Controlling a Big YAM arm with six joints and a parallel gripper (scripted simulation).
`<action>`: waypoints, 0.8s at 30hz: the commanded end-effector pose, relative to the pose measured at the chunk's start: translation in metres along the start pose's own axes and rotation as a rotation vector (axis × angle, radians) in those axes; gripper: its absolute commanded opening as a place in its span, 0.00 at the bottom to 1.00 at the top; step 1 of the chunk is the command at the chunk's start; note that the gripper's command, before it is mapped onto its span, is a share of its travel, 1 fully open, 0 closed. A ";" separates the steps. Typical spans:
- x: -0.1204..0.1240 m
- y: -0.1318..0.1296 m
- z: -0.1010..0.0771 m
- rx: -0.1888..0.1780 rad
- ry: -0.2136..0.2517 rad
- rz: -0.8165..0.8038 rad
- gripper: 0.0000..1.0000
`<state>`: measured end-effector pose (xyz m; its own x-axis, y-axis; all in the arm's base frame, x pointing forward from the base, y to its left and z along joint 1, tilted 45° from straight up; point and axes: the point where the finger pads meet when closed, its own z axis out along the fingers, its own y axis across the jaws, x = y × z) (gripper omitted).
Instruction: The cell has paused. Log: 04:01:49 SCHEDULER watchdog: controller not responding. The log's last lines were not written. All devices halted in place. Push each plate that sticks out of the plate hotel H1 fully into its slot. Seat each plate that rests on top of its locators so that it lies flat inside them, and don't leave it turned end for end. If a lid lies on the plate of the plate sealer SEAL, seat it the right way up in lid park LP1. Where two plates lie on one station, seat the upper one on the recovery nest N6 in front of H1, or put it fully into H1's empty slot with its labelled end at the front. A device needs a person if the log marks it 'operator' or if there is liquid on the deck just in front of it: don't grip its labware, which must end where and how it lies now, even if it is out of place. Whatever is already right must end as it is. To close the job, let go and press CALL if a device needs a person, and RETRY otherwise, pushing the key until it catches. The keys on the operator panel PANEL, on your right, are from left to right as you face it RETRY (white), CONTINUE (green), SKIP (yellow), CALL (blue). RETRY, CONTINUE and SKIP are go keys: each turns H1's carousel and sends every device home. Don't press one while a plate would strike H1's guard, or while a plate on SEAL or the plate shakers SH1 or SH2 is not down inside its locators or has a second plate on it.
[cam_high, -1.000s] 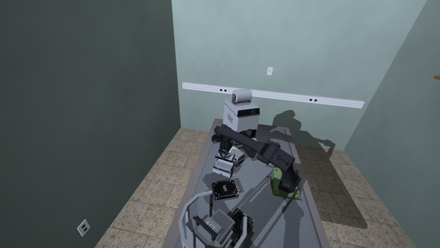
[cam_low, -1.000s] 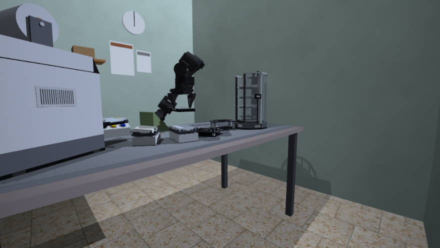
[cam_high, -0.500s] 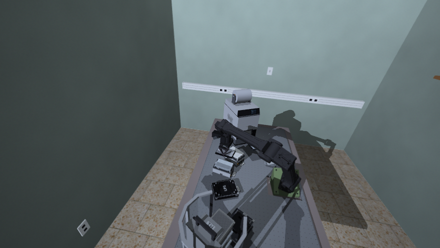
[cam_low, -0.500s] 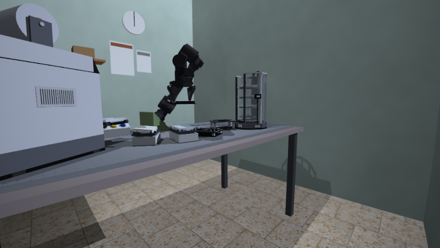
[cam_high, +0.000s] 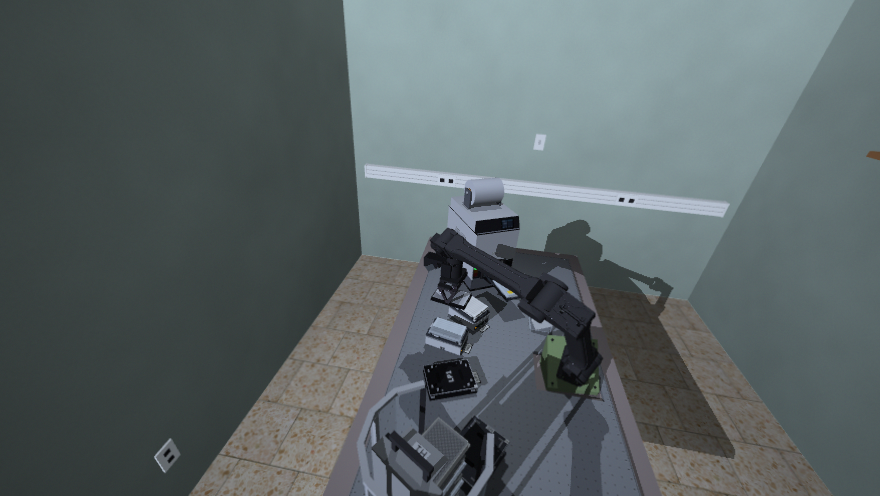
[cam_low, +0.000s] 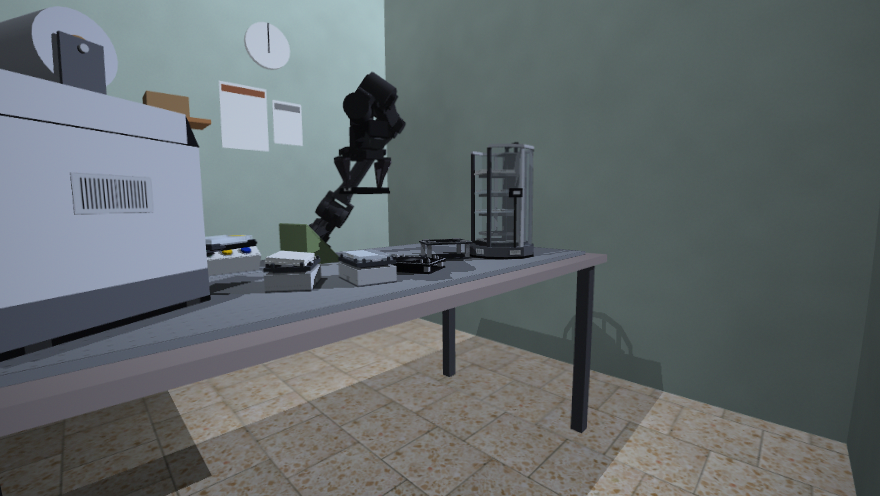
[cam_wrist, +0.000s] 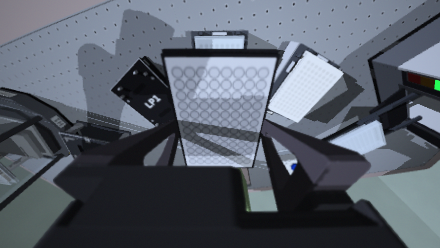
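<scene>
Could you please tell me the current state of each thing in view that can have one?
Gripper: shut on the clear lid, high above the deck.
Clear lid: held level in the air between the fingers.
Lid park LP1: empty, nothing seated on it.
White plate on the shaker nearest the sealer: skewed, apparently not down in its locators.
Sealer lamp: lit green.
</scene>
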<state>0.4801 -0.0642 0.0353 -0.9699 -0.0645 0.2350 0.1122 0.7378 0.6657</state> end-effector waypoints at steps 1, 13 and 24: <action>-0.012 -0.001 -0.032 0.017 -0.059 -0.035 0.80; -0.016 0.006 -0.027 0.024 -0.053 -0.052 0.80; -0.016 0.006 -0.027 0.024 -0.053 -0.052 0.80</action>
<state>0.4811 -0.0660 0.0365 -0.9713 -0.0672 0.2283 0.1058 0.7373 0.6672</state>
